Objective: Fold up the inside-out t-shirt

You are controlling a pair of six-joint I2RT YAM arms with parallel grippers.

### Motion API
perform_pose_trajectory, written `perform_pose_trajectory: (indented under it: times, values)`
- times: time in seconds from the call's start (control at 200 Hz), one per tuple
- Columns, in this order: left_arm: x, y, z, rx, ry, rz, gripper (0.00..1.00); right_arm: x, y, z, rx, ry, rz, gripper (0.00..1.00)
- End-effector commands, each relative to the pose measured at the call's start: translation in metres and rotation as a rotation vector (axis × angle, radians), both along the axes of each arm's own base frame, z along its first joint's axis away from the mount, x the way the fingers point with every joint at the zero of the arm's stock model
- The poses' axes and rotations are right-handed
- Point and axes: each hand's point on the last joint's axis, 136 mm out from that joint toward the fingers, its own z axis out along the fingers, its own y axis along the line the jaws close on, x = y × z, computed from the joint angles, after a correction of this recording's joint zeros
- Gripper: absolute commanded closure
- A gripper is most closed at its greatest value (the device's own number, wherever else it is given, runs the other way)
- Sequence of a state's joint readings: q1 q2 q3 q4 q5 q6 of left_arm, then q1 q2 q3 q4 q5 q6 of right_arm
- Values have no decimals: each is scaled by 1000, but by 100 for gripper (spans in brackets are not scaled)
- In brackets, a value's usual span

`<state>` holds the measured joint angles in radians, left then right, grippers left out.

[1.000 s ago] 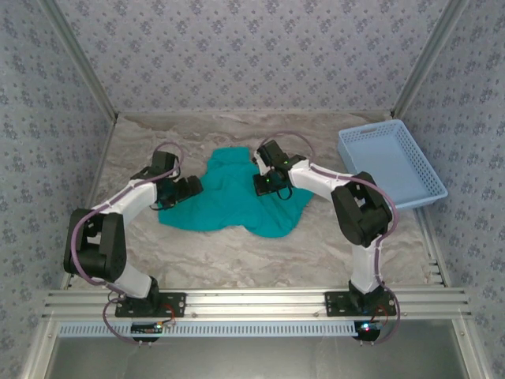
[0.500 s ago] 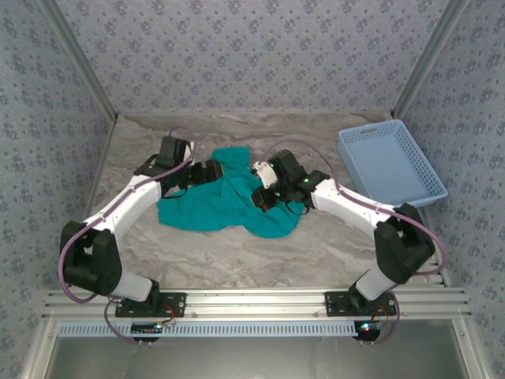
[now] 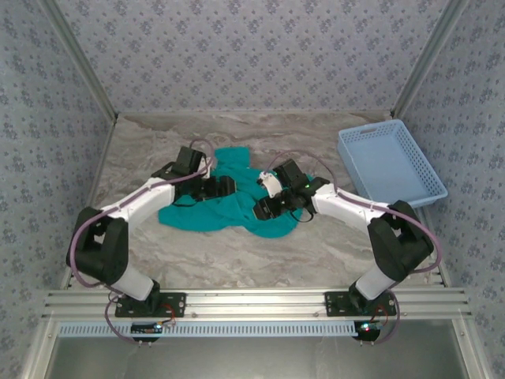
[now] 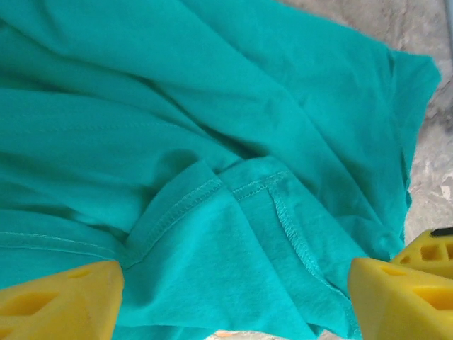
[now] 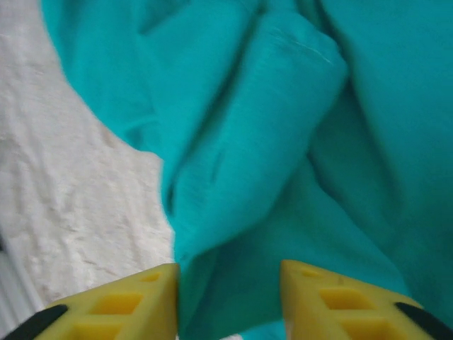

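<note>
Roughly at the table's middle, the inside-out t-shirt (image 3: 193, 215) lies crumpled in a loose teal heap, widest from 9 to 3 o'clock, with a lobe reaching toward 12 and another sagging toward 5. No neat fold shows; ridges and creases run across it. From the left wrist, a stitched seam (image 4: 287, 225) is exposed on the upper layer, and one edge of the cloth ends against bare table at 1 o'clock.

The left gripper (image 3: 224, 188) sits low over the heap, just toward 11 o'clock of its centre. Its yellow fingers (image 4: 60, 301) stand wide apart, cloth spread loose between them, nothing pinched.

The right gripper (image 3: 267, 210) hangs at the shirt's 4 o'clock side. Its fingers (image 5: 117, 306) are parted to a moderate gap; a raised ridge of cloth runs down into that gap, not squeezed as far as I can see.

The marbled table (image 3: 316, 254) is bare around the garment. A light blue mesh basket (image 3: 348, 151) sits at 2 o'clock, well apart from the shirt, against the patterned right wall (image 3: 473, 95).
</note>
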<state>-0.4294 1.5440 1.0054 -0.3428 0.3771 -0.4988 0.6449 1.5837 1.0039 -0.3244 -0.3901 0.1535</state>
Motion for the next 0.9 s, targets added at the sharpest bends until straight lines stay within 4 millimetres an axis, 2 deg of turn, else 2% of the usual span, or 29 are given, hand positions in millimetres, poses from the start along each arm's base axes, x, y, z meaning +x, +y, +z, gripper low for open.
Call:
perform_pose_trajectory:
  times: [0.0, 0.09, 0.265, 0.495, 0.625, 0.775, 0.815, 0.875, 0.9]
  values:
    - [9, -12, 6, 42, 6, 7, 20, 12, -35, 2, -109, -34, -139, 52]
    - [10, -18, -4, 113, 35, 23, 21, 14, -64, 6, -130, -28, -243, 45]
    - [12, -31, -24, 222, 81, 22, 21, 6, -105, 3, -121, 13, -381, 43]
    - [13, -45, -41, 347, 109, 17, 25, 3, -119, 7, -87, 11, -420, 44]
    - [13, -59, -43, 327, 129, 11, 41, 2, -121, 9, -81, 2, -414, 45]
    - [14, -62, -42, 316, 123, 29, 58, 2, -124, 8, -82, -5, -411, 45]
    - [13, -64, -43, 311, 130, 22, 72, 2, -125, 8, -86, -7, -412, 46]
    - [12, -65, -43, 310, 143, 7, 99, 2, -126, 8, -88, -11, -413, 45]
    - [12, -64, -41, 317, 142, 5, 100, 2, -127, 9, -91, -12, -414, 45]
